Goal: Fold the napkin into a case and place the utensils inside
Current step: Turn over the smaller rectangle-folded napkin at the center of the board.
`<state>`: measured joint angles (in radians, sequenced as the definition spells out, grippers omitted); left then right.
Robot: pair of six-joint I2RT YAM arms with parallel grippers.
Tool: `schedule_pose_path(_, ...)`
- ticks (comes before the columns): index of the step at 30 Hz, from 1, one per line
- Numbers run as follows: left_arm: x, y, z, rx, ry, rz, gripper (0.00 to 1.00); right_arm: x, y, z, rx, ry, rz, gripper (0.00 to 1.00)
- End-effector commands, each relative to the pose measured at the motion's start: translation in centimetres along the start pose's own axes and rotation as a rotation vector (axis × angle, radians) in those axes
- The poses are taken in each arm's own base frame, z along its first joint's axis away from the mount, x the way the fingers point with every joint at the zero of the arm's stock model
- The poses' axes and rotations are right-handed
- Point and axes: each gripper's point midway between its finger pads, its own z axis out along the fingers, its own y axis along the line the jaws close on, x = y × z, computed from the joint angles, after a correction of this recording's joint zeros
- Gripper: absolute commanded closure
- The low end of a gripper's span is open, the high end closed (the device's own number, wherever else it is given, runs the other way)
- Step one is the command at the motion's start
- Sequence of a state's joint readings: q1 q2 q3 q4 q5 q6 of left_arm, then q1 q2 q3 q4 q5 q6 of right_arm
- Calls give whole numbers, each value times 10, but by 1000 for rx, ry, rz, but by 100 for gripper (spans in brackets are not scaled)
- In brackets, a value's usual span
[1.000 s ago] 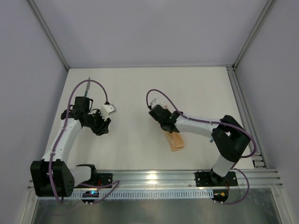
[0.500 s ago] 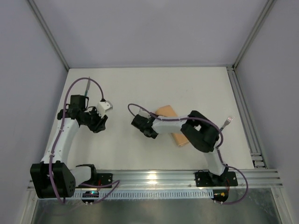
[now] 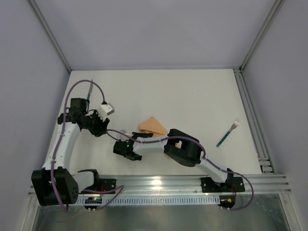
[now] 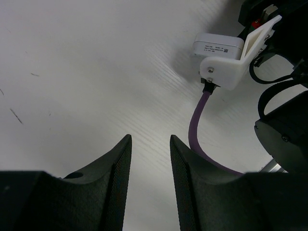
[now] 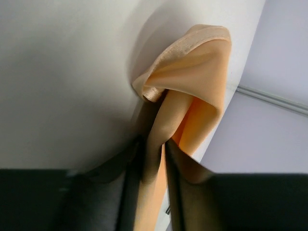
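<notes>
White table (image 3: 192, 91) under both arms: right claw (image 5: 153, 149) apparently pinches the napkin (image 5: 192, 72), bunched just beyond its tips; left claw (image 4: 150, 144) stands spread, table beneath it.

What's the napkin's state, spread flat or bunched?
Bunched: the napkin curls in loose folds, pinched in the right end effector.

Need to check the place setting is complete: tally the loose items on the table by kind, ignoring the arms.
Napkin: 1
Fork: 1
Knife: 1
Total: 3
</notes>
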<state>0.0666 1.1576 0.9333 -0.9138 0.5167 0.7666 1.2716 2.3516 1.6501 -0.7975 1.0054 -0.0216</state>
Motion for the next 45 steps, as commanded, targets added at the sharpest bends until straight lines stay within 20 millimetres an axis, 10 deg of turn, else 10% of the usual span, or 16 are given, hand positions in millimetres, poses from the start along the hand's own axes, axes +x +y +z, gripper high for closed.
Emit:
schedule_pose_path(1,-16,6,-9,-33,-57,19,60,-17,41,-16,-207,-55,127,62)
schedule_pose_path(10,-28,6,-5,-9,-103,-24,57,-46,38,-60,-295,-190,217,33)
schedule_pose_path(17,-54,17,-4,-5,-179,-106,53,-60,8,-114,-429,-331,352,31)
schedule_pose_path(23,-97,32,26,-13,-201,-202,55,-15,-12,-133,-602,-354,536,37)
schedule_pose_path(27,-126,9,69,61,-181,-221,57,28,-13,-110,-670,-293,688,38)
schedule_pose_path(35,-111,-22,115,181,-68,-209,87,31,-103,-45,-778,-444,1057,38)
schedule_pose_path(40,-80,-41,142,247,63,-225,83,15,-137,2,-891,-489,1150,38)
schedule_pose_path(45,-86,-58,145,304,45,-329,56,-9,-115,47,-977,-405,1152,38)
